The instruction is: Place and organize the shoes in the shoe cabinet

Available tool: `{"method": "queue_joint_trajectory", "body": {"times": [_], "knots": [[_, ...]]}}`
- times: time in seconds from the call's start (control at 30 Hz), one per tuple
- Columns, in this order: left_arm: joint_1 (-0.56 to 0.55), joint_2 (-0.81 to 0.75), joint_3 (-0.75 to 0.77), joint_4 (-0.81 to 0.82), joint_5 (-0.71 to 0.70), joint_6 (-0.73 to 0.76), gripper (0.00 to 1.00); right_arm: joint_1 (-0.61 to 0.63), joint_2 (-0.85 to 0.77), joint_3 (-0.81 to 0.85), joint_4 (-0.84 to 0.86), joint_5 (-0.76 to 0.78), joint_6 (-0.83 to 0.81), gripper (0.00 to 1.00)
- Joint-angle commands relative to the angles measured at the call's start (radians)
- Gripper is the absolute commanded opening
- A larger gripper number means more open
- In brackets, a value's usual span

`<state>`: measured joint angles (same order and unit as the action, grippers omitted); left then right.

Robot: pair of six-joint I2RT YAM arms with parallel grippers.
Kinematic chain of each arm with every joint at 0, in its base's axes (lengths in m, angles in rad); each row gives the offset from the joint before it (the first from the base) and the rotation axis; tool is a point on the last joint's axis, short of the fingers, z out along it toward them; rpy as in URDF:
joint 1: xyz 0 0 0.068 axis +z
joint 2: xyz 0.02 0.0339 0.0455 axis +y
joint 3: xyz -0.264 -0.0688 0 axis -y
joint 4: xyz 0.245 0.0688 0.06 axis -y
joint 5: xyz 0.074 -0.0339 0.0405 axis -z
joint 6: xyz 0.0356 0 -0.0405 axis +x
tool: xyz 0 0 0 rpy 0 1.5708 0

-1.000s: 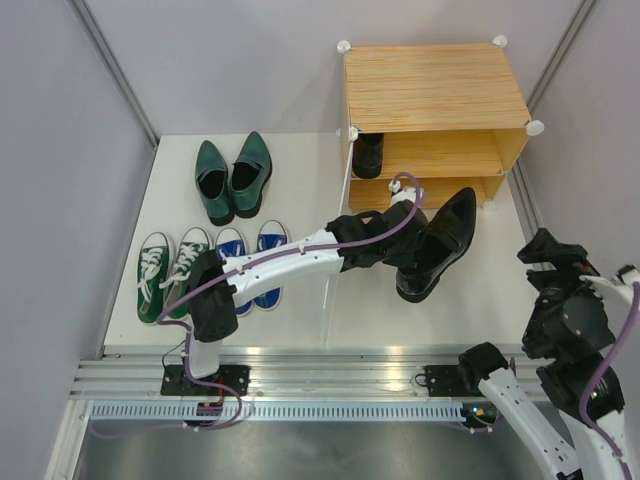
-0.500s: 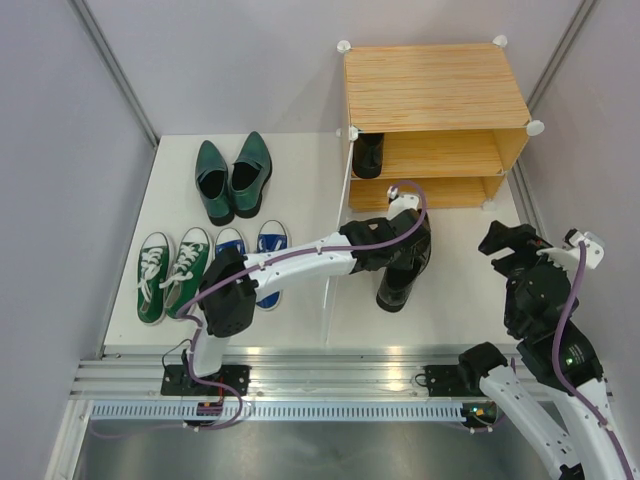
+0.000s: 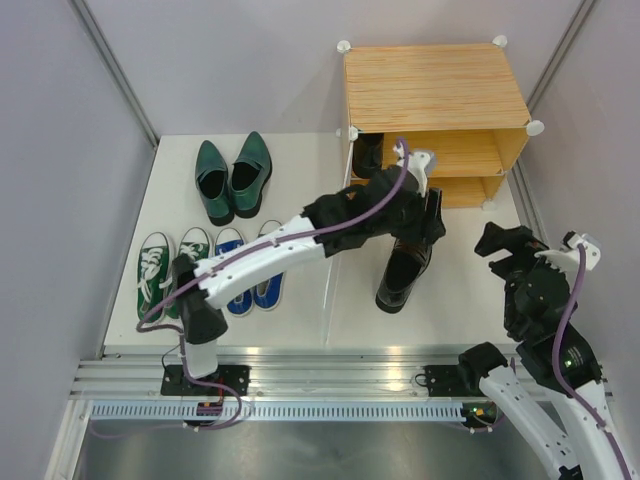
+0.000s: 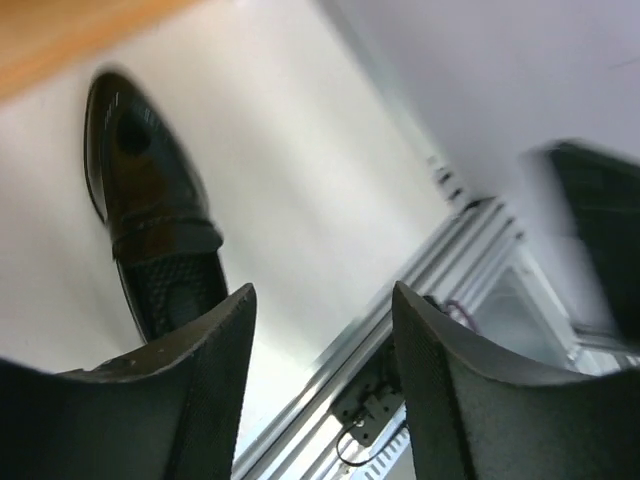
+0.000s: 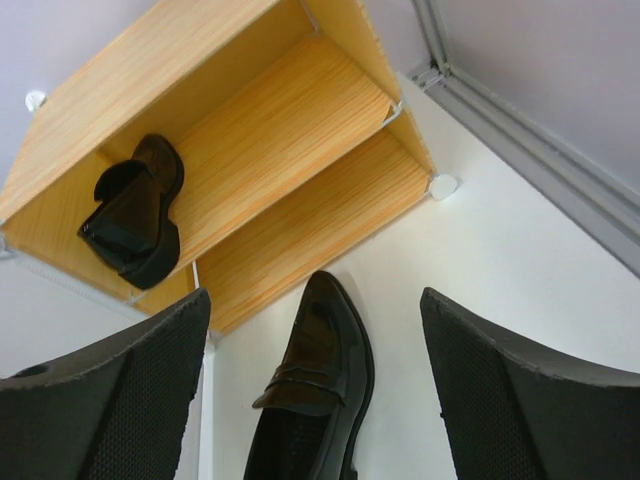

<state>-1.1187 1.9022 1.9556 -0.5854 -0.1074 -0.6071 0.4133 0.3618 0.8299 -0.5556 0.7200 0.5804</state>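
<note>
On the right, cabinet (image 3: 435, 85): stands at the counter's (image 3: 300, 170) far edge, open front facing the arms.
Three pairs: dark green shoes (image 3: 232, 178), green sneakers (image 3: 170, 270) and blue sneakers (image 3: 235, 250), on the counter's left side.
Loose black shoe (image 3: 400, 278): on the counter just before the lower shelf, toe toward it.
Other black shoe (image 3: 367, 152): upper shelf, left end.
Left gripper (image 4: 322, 300): jaws apart, empty, above the loose shoe.
Right gripper (image 5: 315, 300): jaws wide, empty, hovering to its right.

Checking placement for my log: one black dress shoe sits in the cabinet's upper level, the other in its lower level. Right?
No. The second black dress shoe lies on the table before the shoe cabinet, not in its lower level, as the right wrist view shows. The first shoe is in the upper level.
</note>
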Motion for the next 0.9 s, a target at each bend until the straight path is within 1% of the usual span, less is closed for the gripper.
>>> {"method": "queue_joint_trajectory", "body": {"times": [0.0,0.03,0.07,0.1,0.13,0.17,0.2,0.23,0.27,0.3,0.33,0.37,0.4,0.43,0.5,0.53,0.6,0.63,0.73,0.87], "knots": [[-0.001,-0.236,0.092,0.096,0.064,0.165,0.63,0.001,0.063,-0.028,-0.013,-0.130,0.007,0.91],[-0.001,-0.299,0.088,0.099,0.034,0.188,0.64,0.001,0.103,-0.037,-0.030,-0.149,0.015,0.92],[-0.001,-0.339,0.080,0.104,0.012,0.245,0.65,0.001,0.123,-0.043,-0.033,-0.177,0.016,0.94],[-0.001,-0.374,0.068,0.102,-0.017,0.275,0.73,0.001,0.162,-0.061,-0.033,-0.239,0.015,0.96],[-0.001,-0.409,0.021,0.102,-0.082,0.303,0.77,0.001,0.184,-0.070,-0.033,-0.278,0.012,0.98],[-0.001,-0.499,-0.015,0.105,-0.125,0.355,0.81,0.001,0.209,-0.080,-0.032,-0.315,0.009,0.98],[-0.001,-0.541,-0.052,0.107,-0.171,0.378,0.88,0.002,0.259,-0.095,-0.035,-0.411,0.006,0.98],[-0.001,-0.590,-0.135,0.108,-0.269,0.398,0.91,0.001,0.285,-0.104,-0.033,-0.451,0.006,0.98],[0.000,-0.677,-0.180,0.114,-0.320,0.435,0.94,0.001,0.310,-0.113,-0.032,-0.488,0.016,0.98],[0.000,-0.727,-0.276,0.117,-0.406,0.454,0.95,0.001,0.359,-0.135,-0.029,-0.529,0.021,0.98],[0.000,-0.770,-0.326,0.124,-0.452,0.467,0.96,0.001,0.380,-0.146,-0.023,-0.583,0.024,0.98],[0.000,-0.857,-0.377,0.124,-0.490,0.495,0.97,0.001,0.397,-0.158,-0.018,-0.603,0.032,0.98],[0.000,-0.896,-0.427,0.131,-0.532,0.509,0.98,0.001,0.425,-0.181,-0.012,-0.617,0.042,0.98],[0.002,-0.931,-0.523,0.136,-0.607,0.532,0.98,0.002,0.434,-0.192,-0.003,-0.631,0.048,0.98],[0.002,-1.033,-0.621,0.145,-0.682,0.547,0.99,0.001,0.443,-0.224,0.006,-0.639,0.056,0.98],[0.002,-1.067,-0.711,0.154,-0.742,0.553,1.00,0.001,0.444,-0.233,0.022,-0.648,0.062,0.98],[0.002,-1.121,-0.789,0.154,-0.782,0.553,1.00,0.004,0.444,-0.268,0.043,-0.695,0.079,0.98],[0.002,-1.172,-0.855,0.157,-0.804,0.549,1.00,0.007,0.445,-0.282,0.071,-0.709,0.097,0.98],[0.003,-1.247,-0.940,0.162,-0.822,0.538,1.00,0.013,0.447,-0.327,0.104,-0.714,0.125,0.98],[0.003,-1.279,-0.980,0.176,-0.834,0.540,1.00,0.016,0.479,-0.345,0.121,-0.677,0.131,0.98]]}}
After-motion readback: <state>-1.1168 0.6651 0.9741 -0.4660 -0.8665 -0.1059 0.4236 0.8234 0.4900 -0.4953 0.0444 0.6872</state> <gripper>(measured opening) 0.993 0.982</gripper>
